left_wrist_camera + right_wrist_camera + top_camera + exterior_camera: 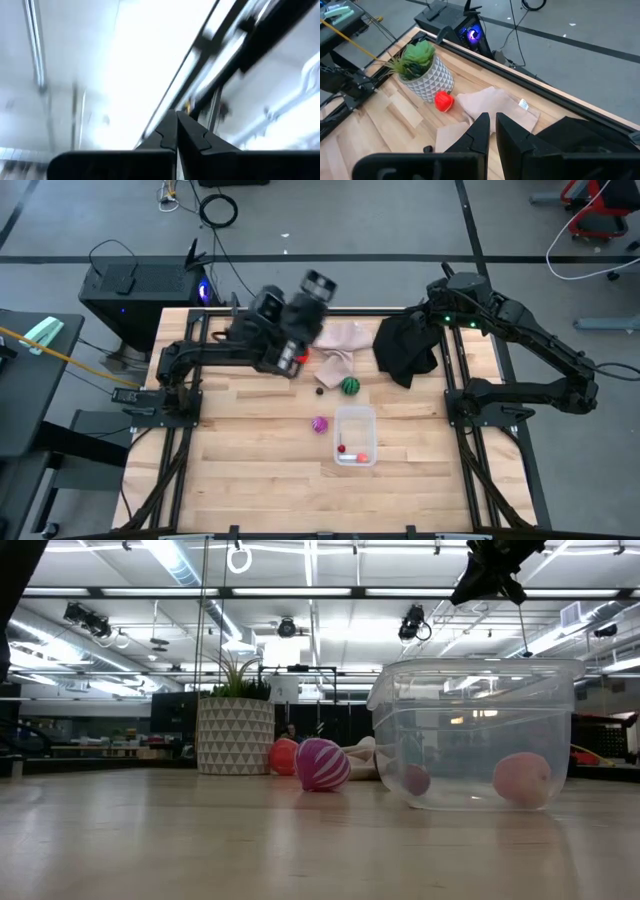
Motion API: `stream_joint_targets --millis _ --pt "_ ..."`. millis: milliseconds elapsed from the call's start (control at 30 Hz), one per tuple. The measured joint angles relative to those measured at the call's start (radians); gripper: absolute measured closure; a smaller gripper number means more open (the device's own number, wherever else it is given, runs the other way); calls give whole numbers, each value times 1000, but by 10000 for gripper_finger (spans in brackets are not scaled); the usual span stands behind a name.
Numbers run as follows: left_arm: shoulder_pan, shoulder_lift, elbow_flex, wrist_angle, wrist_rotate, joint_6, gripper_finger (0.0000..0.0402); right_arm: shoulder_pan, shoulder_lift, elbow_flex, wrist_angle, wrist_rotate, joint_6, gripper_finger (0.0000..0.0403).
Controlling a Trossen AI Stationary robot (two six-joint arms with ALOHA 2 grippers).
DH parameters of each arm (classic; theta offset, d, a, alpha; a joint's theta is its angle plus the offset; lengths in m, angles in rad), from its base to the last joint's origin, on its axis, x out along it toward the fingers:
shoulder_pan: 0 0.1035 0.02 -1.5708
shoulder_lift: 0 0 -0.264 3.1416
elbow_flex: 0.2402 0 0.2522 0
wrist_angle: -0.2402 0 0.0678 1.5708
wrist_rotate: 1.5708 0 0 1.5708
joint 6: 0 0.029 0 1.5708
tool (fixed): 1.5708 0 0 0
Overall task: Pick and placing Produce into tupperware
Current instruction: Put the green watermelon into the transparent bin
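The clear tupperware (pixel 355 420) (pixel 475 735) stands on the table's near middle with a pink piece (pixel 521 780) and a small dark-red piece (pixel 415 780) inside. The striped purple ball (pixel 319 424) (pixel 322 764) lies just left of it. The green round one (pixel 349 386) and a tiny dark one (pixel 320 391) lie farther back. The red one (pixel 444 100) sits beside the plant pot. My left gripper (pixel 176 125) (pixel 318 284) is shut, raised and pointing up at the ceiling. My right gripper (pixel 492 122) hovers over the table's far right, shut above the black cloth (pixel 405 345) (pixel 490 570). My right gripper holds nothing high above the table, and the black cloth lies bunched below it (pixel 490 570). In the right wrist view the cloth (pixel 580 140) shows only beside and behind one finger.
A leafy plant in a white patterned pot (pixel 422 70) (pixel 235 735) stands at the far left of the table, under my left arm in the high view. A beige cloth (pixel 340 345) (pixel 492 102) lies crumpled at the far middle. Bare wood lies along the near edge.
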Motion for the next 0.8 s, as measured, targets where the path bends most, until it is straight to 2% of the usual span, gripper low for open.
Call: stream_joint_targets --millis 167,300,367,600,800 --pt "12 -2 0 93 -18 73 388 0 0 0 -20 0 0 365" --pt "3 -3 -33 233 -129 90 393 0 0 0 -26 0 0 365" --pt "-3 -4 -78 300 -163 130 397 0 0 0 -26 0 0 365" --pt "-10 -46 -266 300 -222 185 386 0 0 0 -51 -6 3 365" --pt "-10 -150 -512 298 -288 242 397 0 3 0 -124 -11 7 365"
